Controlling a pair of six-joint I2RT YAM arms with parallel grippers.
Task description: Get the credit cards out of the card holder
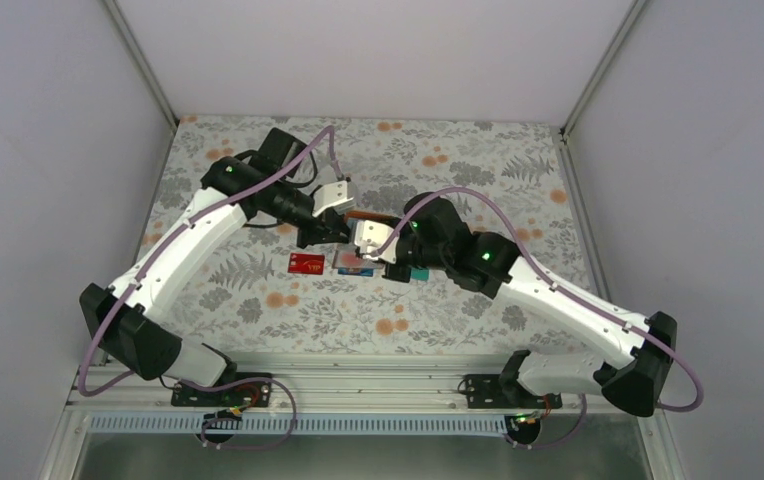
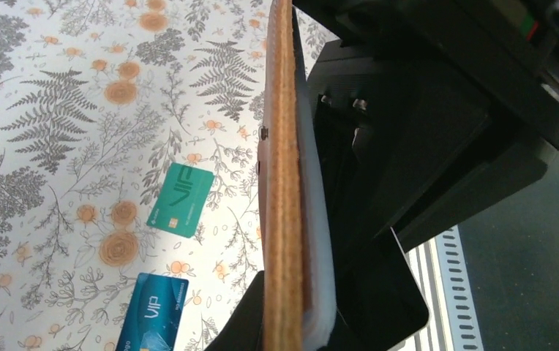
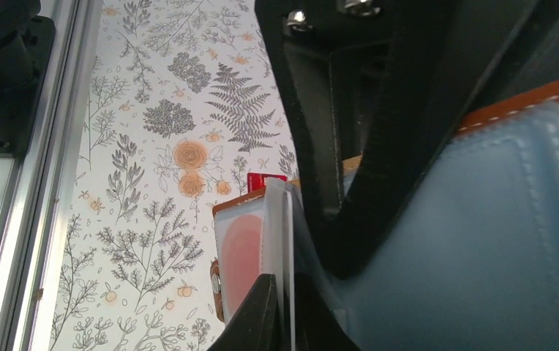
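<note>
Card holder (image 2: 284, 183) is held above tabletop (image 1: 258, 310) w/ both arms on it: left tool (image 2: 298, 329) clamped shut on leather cover, right tool (image 3: 289, 322) pinched shut on a thin inner leaf. Red card (image 1: 305, 262), teal card (image 2: 181, 199), blue card (image 2: 152, 322) lie out on tabletop. Red-white card (image 3: 238, 256) looks pocketed, not yet out; any more inside, can't tell.

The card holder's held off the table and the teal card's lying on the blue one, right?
No: the teal card lies apart from the blue card, as the left wrist view shows. The card holder is indeed held up.
</note>
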